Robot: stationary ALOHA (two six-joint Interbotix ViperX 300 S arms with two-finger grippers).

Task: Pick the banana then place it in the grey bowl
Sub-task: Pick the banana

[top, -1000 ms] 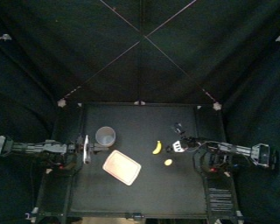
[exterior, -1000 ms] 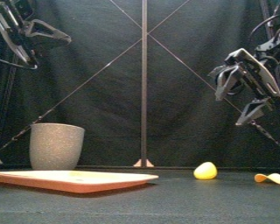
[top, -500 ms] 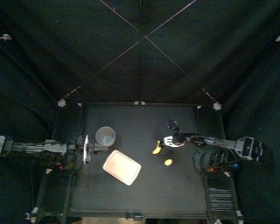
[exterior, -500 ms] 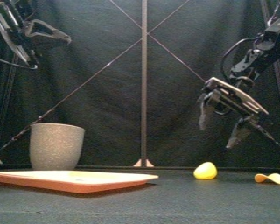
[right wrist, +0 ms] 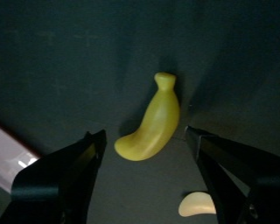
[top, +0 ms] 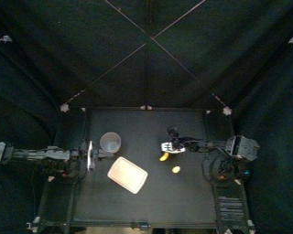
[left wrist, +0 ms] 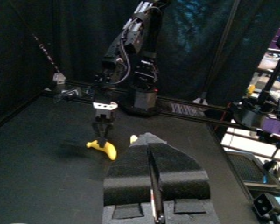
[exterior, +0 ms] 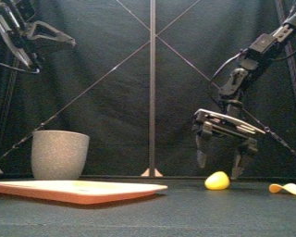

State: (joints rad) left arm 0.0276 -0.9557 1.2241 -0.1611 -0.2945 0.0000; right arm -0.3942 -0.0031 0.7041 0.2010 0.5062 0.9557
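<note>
A yellow banana (top: 165, 154) lies on the black table right of the middle; it also shows as the banana (exterior: 217, 180), the banana (right wrist: 153, 125) and the banana (left wrist: 102, 149). My right gripper (top: 172, 146) hangs open just above it, and in the front view the right gripper (exterior: 222, 155) has a jaw on each side. The wrist view shows the right gripper (right wrist: 143, 134) straddling the fruit without touching it. The tall grey speckled cup (top: 110, 141) stands upright at the left, seen again as the cup (exterior: 60, 155). My left gripper (left wrist: 149, 153) rests shut at the left edge (top: 83, 157).
A flat pink tray (top: 128, 174) lies in front of the cup, seen low as the tray (exterior: 77, 191). A small yellow toy piece (top: 176, 169) lies nearer the front than the banana, the same piece (exterior: 285, 189) and piece (right wrist: 199, 205).
My right arm has reached leftward and come down, from hovering right of the banana to standing low over it with open jaws. The left arm has not moved.
</note>
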